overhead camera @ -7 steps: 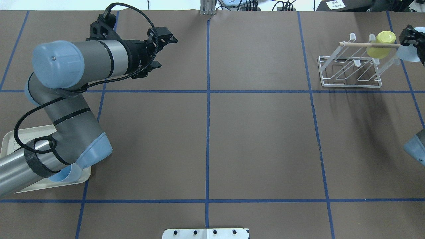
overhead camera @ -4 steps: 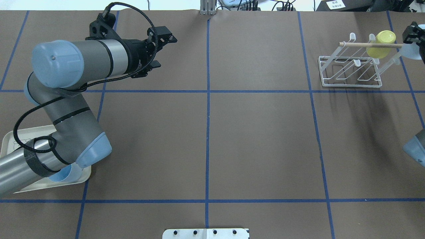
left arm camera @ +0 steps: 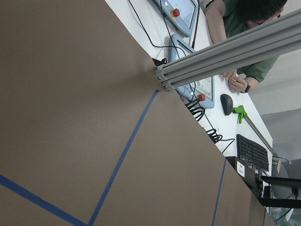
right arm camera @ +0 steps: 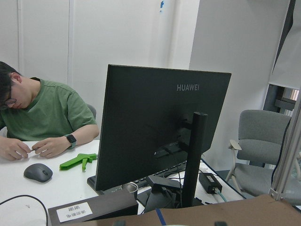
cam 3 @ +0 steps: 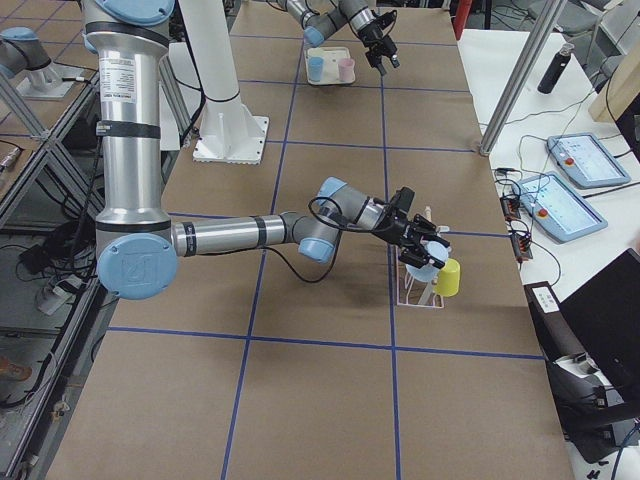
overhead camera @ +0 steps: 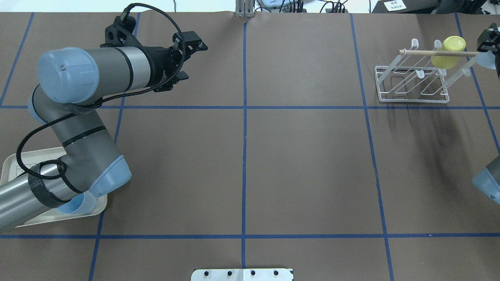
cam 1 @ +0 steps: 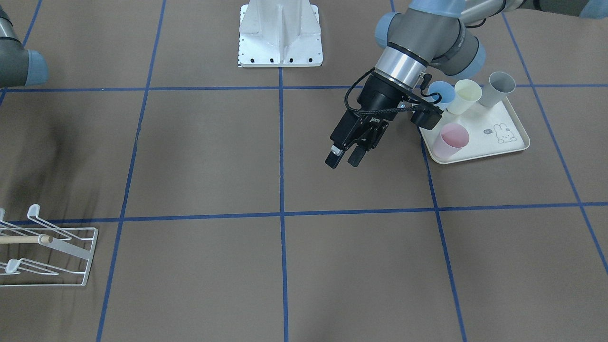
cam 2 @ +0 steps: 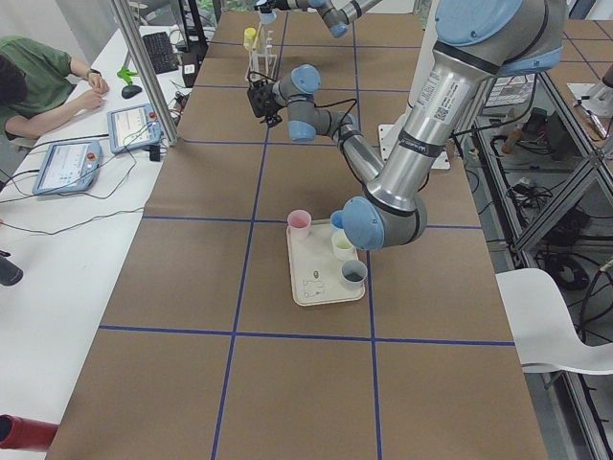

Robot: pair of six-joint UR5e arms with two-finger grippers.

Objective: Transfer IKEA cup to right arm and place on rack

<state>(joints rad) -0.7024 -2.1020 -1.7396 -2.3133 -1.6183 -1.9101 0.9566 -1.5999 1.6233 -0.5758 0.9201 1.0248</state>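
The IKEA cup [overhead camera: 486, 61], light blue, hangs at the right end of the white wire rack [overhead camera: 410, 84], just past the tip of its wooden dowel [overhead camera: 422, 52]. My right gripper [overhead camera: 489, 46] is shut on the cup and half cut off by the view's edge. The exterior right view shows the same cup [cam 3: 422, 268] in that gripper [cam 3: 425, 247], above the rack [cam 3: 412, 292]. My left gripper [cam 1: 343, 159] hovers open and empty over the table beside the tray; its fingers [overhead camera: 196, 43] stand spread in the overhead view.
A yellow cup [overhead camera: 449, 52] sits upside down on the rack. The cream rabbit-print tray [cam 1: 477, 152] holds a pink cup [cam 1: 451, 137], a blue cup [cam 1: 441, 91], a cream cup [cam 1: 467, 94] and a grey cup [cam 1: 501, 88]. A person sits at the desk beyond the table.
My right gripper has carried the light blue cup a little to the right, further past the dowel's tip. The left arm has barely moved.
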